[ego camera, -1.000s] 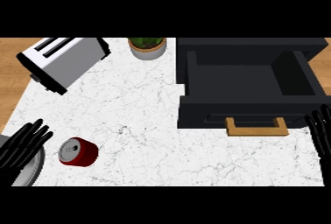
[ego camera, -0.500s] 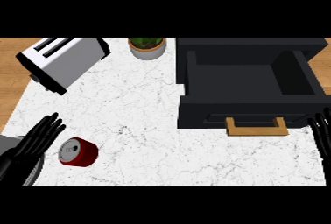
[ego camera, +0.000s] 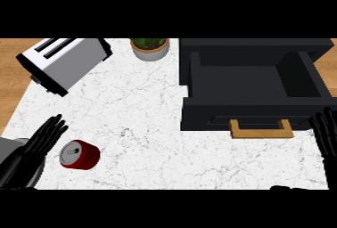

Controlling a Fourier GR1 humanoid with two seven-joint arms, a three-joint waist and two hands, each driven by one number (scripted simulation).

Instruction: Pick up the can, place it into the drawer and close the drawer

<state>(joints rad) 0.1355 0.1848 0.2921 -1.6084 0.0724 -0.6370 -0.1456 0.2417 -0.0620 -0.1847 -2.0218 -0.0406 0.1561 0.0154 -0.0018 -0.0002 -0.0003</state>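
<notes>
At eight o'clock the left hand (ego camera: 33, 149) sits beside the can (ego camera: 80, 154), fingers straight, grasping nothing — pickup not yet done. At three o'clock the right hand (ego camera: 326, 133) rests released. At two o'clock the drawer (ego camera: 253, 82) stands open — placing, closing remain.

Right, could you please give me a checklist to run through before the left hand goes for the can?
1. Drawer open: ok.
2. Room in it for the can: ok.
3. Left hand open beside the can: ok.
4. Can gripped: not ok.
5. Can upright: cannot tell.
6. Right hand open, by the drawer's handle: ok.
</notes>
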